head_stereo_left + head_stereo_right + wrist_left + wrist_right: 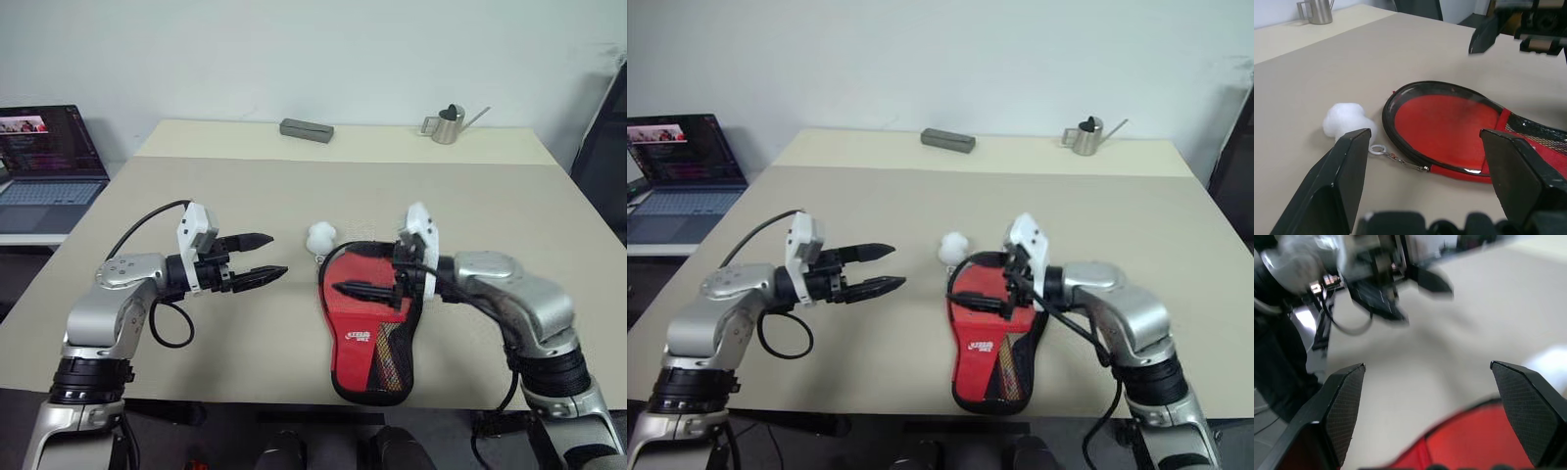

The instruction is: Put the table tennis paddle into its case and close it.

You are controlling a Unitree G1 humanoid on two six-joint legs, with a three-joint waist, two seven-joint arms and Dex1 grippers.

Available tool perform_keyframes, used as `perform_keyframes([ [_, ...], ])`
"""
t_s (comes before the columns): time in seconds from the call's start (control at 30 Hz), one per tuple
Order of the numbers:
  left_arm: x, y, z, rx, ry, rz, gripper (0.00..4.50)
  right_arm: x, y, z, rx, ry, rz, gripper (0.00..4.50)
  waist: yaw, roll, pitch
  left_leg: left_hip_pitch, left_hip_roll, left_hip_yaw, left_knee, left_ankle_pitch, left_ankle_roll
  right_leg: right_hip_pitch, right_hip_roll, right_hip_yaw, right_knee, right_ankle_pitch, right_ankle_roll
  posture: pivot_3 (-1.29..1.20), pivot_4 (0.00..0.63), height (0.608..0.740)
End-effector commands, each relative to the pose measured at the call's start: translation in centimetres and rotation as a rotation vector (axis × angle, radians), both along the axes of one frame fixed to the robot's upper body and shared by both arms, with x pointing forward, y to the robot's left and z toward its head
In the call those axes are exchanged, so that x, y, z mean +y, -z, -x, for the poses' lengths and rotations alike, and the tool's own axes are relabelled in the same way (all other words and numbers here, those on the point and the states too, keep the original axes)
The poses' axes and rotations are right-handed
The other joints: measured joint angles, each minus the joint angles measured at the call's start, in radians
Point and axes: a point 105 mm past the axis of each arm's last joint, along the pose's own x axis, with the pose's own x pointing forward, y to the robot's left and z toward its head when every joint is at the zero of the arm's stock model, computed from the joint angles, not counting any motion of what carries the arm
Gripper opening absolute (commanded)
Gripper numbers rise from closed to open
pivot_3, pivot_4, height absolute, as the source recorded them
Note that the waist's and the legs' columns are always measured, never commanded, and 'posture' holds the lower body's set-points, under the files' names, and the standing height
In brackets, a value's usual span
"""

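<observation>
The case (370,331) lies flat near the table's front edge, red mesh side up, with a black rim. Its white pom-pom (320,237) rests on the table at the round end; the zip pull (1400,160) trails from it. The table tennis paddle is in the case, its red face showing through the clear window. My right gripper (361,271) hovers open just above the case's round end, pointing left. My left gripper (275,256) is open and empty to the left of the case, pointing at the pom-pom and apart from it. The left wrist view looks between its fingers (1347,181) onto the case (1444,132).
A grey block (307,129) and a small metal watering can (449,124) stand at the table's far edge. An open laptop (49,157) sits on a side desk to the left. A dark chair (602,147) stands at the right.
</observation>
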Motion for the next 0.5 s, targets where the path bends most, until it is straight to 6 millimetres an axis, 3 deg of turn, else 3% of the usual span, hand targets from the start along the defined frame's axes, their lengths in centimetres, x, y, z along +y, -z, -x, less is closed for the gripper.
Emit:
perform_keyframes([
  [0.03, -0.2, -1.4, 0.4, -0.055, 0.037, -0.003, 3.9, -0.3, 0.2, -0.1, -0.069, 0.006, 0.054, 4.47, 0.0, 0.0, 0.0, 0.0, 0.0, 0.0, 0.0, 0.0, 0.0, 0.0, 0.0, 0.0, 0.0, 0.0, 0.0, 0.0, 0.15, 0.74],
  [0.5, 0.8, -1.1, -1.2, -0.076, -0.051, -0.046, 3.9, -0.6, 7.4, -3.6, 0.029, 0.102, 0.242, 4.47, -0.003, 0.0, 0.0, 0.0, 0.0, 0.002, -0.001, 0.0, 0.0, 0.0, 0.0, 0.001, -0.001, 0.0, 0.0, 0.0, 0.15, 0.74],
])
